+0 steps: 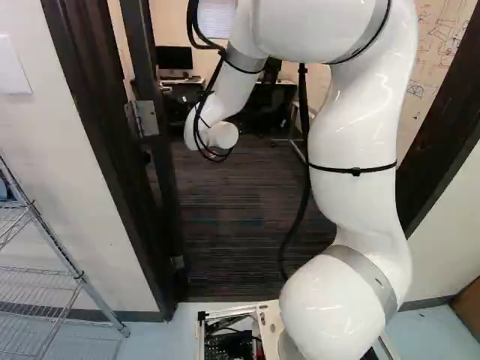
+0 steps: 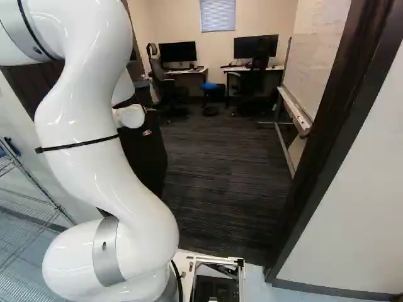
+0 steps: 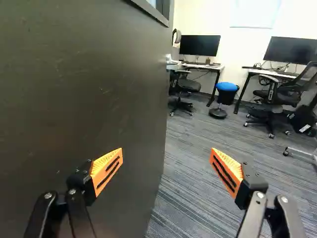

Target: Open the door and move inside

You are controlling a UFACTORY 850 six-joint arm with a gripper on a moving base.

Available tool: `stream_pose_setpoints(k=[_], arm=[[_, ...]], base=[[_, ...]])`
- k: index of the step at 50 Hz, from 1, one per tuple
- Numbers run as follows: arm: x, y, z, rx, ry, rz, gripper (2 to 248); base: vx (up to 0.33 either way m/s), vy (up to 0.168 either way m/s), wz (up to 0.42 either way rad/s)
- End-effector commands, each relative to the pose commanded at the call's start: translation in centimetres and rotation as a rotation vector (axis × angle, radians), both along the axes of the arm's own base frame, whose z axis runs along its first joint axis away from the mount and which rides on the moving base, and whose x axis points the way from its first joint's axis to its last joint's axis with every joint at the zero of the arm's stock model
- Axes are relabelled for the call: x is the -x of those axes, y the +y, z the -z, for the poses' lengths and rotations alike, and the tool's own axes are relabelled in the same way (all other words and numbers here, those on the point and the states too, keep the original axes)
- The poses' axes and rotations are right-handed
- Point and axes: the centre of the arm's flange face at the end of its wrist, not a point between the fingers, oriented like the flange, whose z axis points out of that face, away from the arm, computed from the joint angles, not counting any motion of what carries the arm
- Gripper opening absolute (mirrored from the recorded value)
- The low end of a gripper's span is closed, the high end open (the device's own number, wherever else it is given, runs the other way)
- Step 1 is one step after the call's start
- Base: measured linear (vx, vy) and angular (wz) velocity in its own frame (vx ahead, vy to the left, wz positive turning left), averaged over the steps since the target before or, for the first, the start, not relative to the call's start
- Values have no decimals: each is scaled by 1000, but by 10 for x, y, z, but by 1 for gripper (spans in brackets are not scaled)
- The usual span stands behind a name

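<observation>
Ahead, a carpeted office (image 2: 220, 163) opens beyond a dark frame (image 2: 327, 126). The door (image 3: 84, 99) stands swung inward, at the left of the right base view. Beside its face, the tool (image 3: 166, 153) is spread open, empty. Best to roll in slowly, centred, arm (image 1: 364, 135) clear of door and posts.

Looks like office. Around blue-topped stool (image 3: 227, 88): desks (image 3: 204, 66) either side, bearing monitors (image 3: 199, 45); wheeled chairs (image 3: 187, 86) flanking it; blind-covered window (image 2: 218, 15) above, beyond it; whiteboard (image 2: 316, 60) right of it in right base view; striped carpet (image 2: 223, 151) under it.
</observation>
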Motion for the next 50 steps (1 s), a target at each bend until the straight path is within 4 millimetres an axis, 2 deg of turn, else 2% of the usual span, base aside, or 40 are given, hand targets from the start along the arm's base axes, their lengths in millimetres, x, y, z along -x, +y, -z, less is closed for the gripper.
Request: stream_pose_setpoints(k=[12, 50], arm=[[1, -12, -1, 1, 3, 18, 247], [8, -72, -3, 5, 14, 116, 247]], base=[[0, 0, 0], [0, 0, 0]])
